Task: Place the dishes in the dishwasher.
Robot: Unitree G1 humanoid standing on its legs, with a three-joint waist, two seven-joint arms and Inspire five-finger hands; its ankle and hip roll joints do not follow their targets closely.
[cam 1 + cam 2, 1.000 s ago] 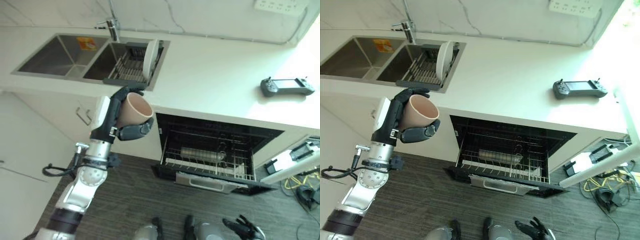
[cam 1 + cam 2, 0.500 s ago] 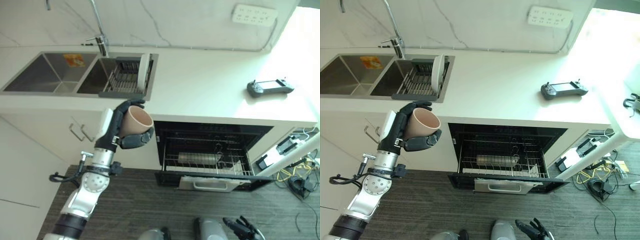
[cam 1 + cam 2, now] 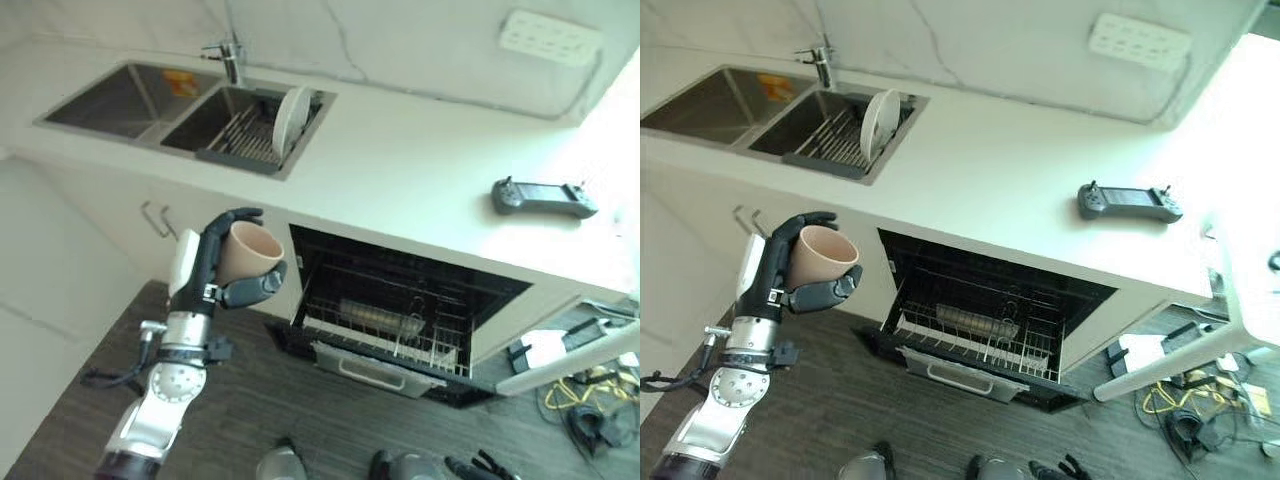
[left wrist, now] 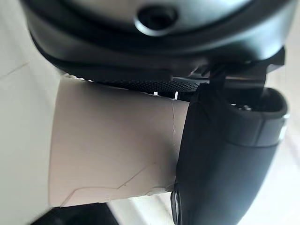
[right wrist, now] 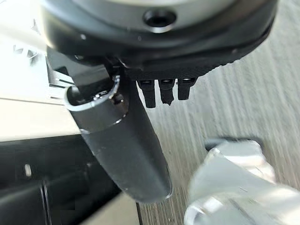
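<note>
My left hand (image 3: 203, 268) is shut on a beige cup (image 3: 249, 253), held mouth-up in front of the cabinet, left of the open dishwasher (image 3: 400, 322). Up close, the cup (image 4: 112, 159) lies against the palm with the thumb (image 4: 225, 159) curled across it. The dishwasher's wire rack (image 3: 440, 350) is pulled out and holds a pale item (image 3: 378, 316). A white plate (image 3: 292, 108) stands upright in the drainer rack in the sink (image 3: 120, 95). My right hand (image 3: 1060, 467) hangs low near the floor with fingers (image 5: 161, 91) relaxed and nothing in it.
The white counter (image 3: 400, 170) carries a dark handheld controller (image 3: 545, 196) at the right. A tap (image 3: 230, 55) stands behind the sink. A white table leg stands and yellow cords (image 3: 590, 400) lie on the dark floor right of the dishwasher.
The whole view has shifted, so the camera moved. My left hand still holds the cup, now at about the same height against the cabinet front.
</note>
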